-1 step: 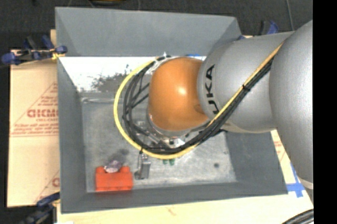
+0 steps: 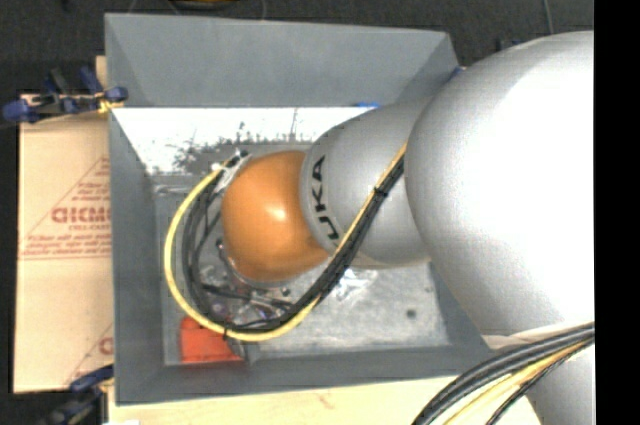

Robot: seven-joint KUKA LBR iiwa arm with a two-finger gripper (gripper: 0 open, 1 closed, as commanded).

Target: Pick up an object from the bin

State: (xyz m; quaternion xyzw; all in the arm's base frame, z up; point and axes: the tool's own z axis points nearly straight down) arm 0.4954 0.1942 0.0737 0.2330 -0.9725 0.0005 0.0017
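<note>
arm [image 2: 420, 203] reaching into the grey bin [image 2: 290, 73], orange wrist cover [image 2: 265, 213] and looped cables [image 2: 178, 238] hanging over the bin's left half. the end effector [image 2: 243, 301] is sitting low beneath the cover; whether it is released or clenched cannot be told. a flat red-orange object [image 2: 203, 341] is lying in the bin's lower-left corner, just beside it. judged step: approach. the next move is calling for centring over that object before gripping.

Matt grey metal bin [image 2: 280, 63], scuffed inside; smooth glossy orange wrist cover [image 2: 262, 213].
</note>
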